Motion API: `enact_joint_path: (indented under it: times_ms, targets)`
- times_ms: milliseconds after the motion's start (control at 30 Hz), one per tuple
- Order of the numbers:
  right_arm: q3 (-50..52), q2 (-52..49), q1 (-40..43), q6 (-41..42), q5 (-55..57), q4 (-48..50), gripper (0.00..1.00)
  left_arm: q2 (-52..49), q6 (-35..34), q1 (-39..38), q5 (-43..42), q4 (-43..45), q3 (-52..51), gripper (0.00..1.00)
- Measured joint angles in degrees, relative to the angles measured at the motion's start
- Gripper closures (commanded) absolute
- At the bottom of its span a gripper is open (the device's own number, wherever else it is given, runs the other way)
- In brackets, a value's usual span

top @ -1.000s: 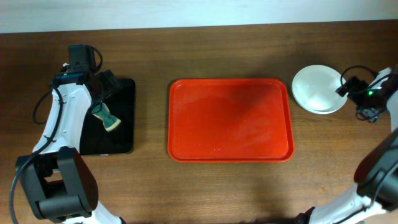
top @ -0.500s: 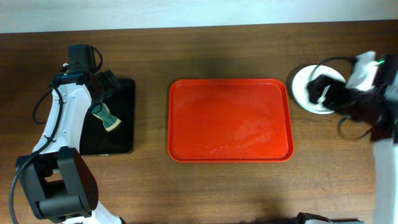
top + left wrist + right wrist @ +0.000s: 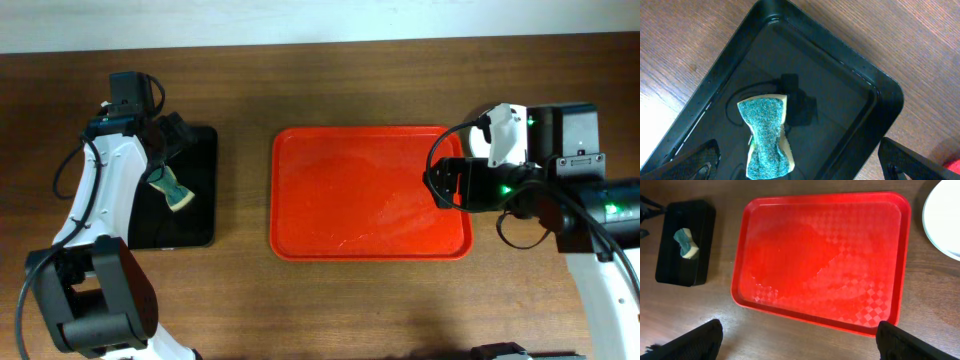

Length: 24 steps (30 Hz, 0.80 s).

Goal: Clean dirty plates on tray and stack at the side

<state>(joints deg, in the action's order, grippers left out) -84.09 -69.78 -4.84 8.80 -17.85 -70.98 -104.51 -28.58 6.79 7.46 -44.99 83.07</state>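
Status: tray (image 3: 340, 190) empty at table centre. Plates (image 3: 946, 222) stacked beside it at 3 o'clock, only white top seen.
L gripper (image 3: 800, 167) jaws wide apart above sponge (image 3: 765, 132) in black tray (image 3: 850, 80).
R gripper (image 3: 800, 345) jaws wide apart, nothing held.
Risk: stack clipped by R arm passing overhead.
Vs 1 s ago: R arm shifted from stack to tray's 3 o'clock rim; L arm unmoved.

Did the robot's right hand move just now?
Yes. The right gripper has swung left, from beside the white plate to above the right rim of the red tray.
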Motion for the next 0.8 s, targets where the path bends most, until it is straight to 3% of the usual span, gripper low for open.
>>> enact_joint_path:
  times_ms: [467,567,800]
  targets:
    - [0.4,1.0,0.0,-1.9,3.2,-4.2,0.01,0.0,0.0,0.0,0.0,0.0,0.0,0.01]
    - [3.4,6.4,0.0,-1.9,3.6,-1.7,0.01,0.0,0.0,0.0,0.0,0.0,0.0,0.01]
    - [21.7,32.5,0.0,-2.1,4.1,14.5,0.01,0.0,0.0,0.0,0.0,0.0,0.0,0.01]
